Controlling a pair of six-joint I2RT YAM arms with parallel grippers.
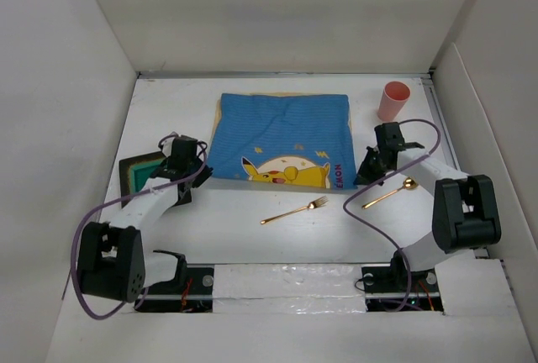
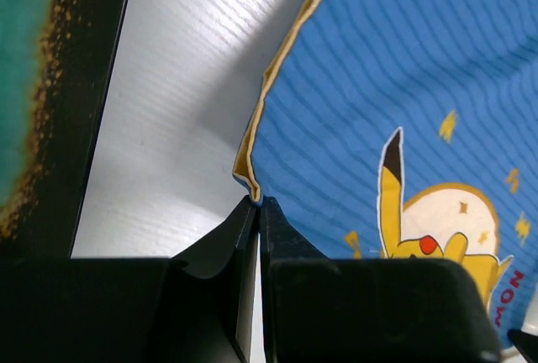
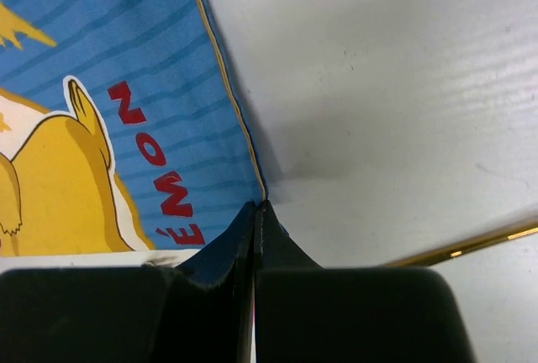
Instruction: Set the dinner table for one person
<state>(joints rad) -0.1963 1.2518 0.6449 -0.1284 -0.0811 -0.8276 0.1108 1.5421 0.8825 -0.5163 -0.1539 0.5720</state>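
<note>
Silver tape (image 1: 286, 281), matte white dinner table (image 1: 231, 227)

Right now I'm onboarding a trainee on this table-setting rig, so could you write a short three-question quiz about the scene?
1. Fill in: the left gripper and the right gripper are each shut on a near ____ of the blue cartoon-print cloth placemat.
2. Which lies on the left arm's side? A) pink plastic cup B) green dark-rimmed square plate C) gold metal spoon
3. True or false: the gold metal fork lies on the matte white table, off the placemat.
Key: 1 corner; 2 B; 3 true.
</note>
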